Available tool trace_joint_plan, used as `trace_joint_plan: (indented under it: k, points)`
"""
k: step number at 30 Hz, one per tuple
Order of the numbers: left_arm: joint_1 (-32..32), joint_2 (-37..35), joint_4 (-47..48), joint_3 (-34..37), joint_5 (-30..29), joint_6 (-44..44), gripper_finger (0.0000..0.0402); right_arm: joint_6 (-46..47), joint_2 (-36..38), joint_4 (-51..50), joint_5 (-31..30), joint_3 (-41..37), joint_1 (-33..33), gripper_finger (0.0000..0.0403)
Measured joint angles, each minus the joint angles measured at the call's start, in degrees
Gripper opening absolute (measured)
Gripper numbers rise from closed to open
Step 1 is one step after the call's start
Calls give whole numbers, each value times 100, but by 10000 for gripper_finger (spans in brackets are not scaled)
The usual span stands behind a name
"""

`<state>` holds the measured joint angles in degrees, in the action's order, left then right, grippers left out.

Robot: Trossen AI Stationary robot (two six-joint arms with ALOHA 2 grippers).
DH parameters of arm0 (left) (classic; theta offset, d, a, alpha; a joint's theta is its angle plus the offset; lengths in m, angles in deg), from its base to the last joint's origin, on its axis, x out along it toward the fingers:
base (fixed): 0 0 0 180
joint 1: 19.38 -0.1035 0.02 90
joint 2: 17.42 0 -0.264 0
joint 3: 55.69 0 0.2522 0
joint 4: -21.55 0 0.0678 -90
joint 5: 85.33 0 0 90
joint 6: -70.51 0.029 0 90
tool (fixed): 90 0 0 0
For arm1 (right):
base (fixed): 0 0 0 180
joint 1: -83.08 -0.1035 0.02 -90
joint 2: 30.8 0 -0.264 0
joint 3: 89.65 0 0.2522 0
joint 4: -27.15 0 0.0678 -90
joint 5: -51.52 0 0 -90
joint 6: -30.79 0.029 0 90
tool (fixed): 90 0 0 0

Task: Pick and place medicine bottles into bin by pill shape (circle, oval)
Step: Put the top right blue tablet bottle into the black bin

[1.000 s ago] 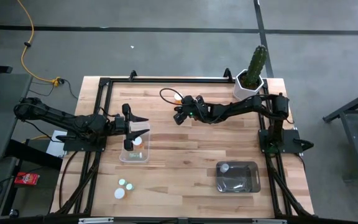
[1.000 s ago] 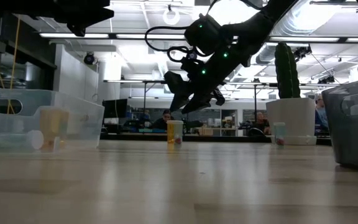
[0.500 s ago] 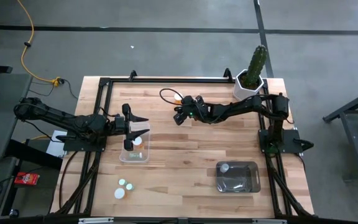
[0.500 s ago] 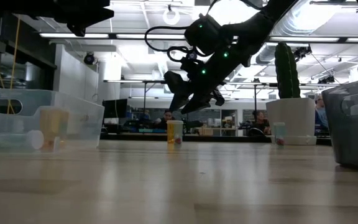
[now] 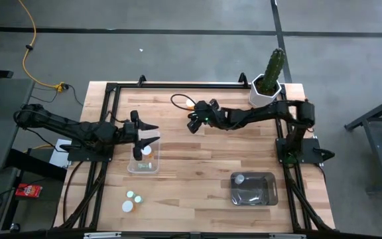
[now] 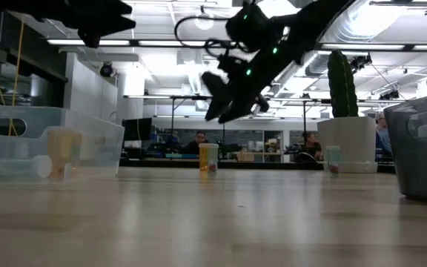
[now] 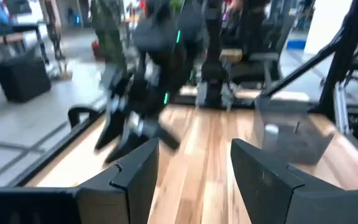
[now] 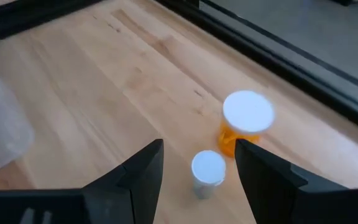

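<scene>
An orange bottle point(image 8: 246, 127) with a white cap stands on the table near the far edge, and a smaller pale bottle point(image 8: 207, 173) stands beside it. The orange one also shows in the high view point(image 5: 190, 104) and the low view point(image 6: 208, 157). My right gripper point(image 8: 197, 180) hangs open and empty above the table just short of them; it also shows in the high view point(image 5: 193, 124) and the low view point(image 6: 221, 111). My left gripper point(image 5: 138, 137) is open and empty over the clear bin point(image 5: 143, 159), which holds bottles point(image 6: 63, 151).
A grey bin point(image 5: 253, 188) at the front right holds a white-capped bottle point(image 5: 239, 178). Three loose bottles point(image 5: 131, 199) stand at the front left. A cactus in a white pot point(image 5: 268, 83) stands at the far right corner, with a pale bottle point(image 6: 333, 158) near it.
My right gripper has risen a little above the table, still open. The bottles have stayed where they were.
</scene>
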<state>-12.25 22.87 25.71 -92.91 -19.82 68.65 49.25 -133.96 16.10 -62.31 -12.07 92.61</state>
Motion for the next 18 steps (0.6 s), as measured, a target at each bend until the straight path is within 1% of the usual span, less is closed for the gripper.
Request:
trace_joint_plan:
  k: [3,5,8,10,11,14,16,18]
  points:
    - [1,-2,441,-109,-4,-226,188,-205,359,-364,-108,0,-117,193]
    - [1,0,557,-111,-7,-251,188,-353,564,-561,-394,0,-289,193]
    - [1,0,583,-111,-12,-250,188,-561,765,-809,-987,0,-619,193]
    - [1,0,610,-111,-15,-248,188,-694,904,-933,-1188,0,-831,193]
    - [1,0,632,-111,-17,-248,188,-759,965,-970,-1207,0,-921,193]
    - [1,0,712,-111,-17,-248,188,-881,1176,-1042,-1007,-69,-1163,193]
    - [1,0,733,-111,-17,-248,188,-960,1385,-778,-925,-356,-1290,193]
    - [1,0,739,-111,-17,-248,188,-948,1691,-401,-897,-817,-1351,193]
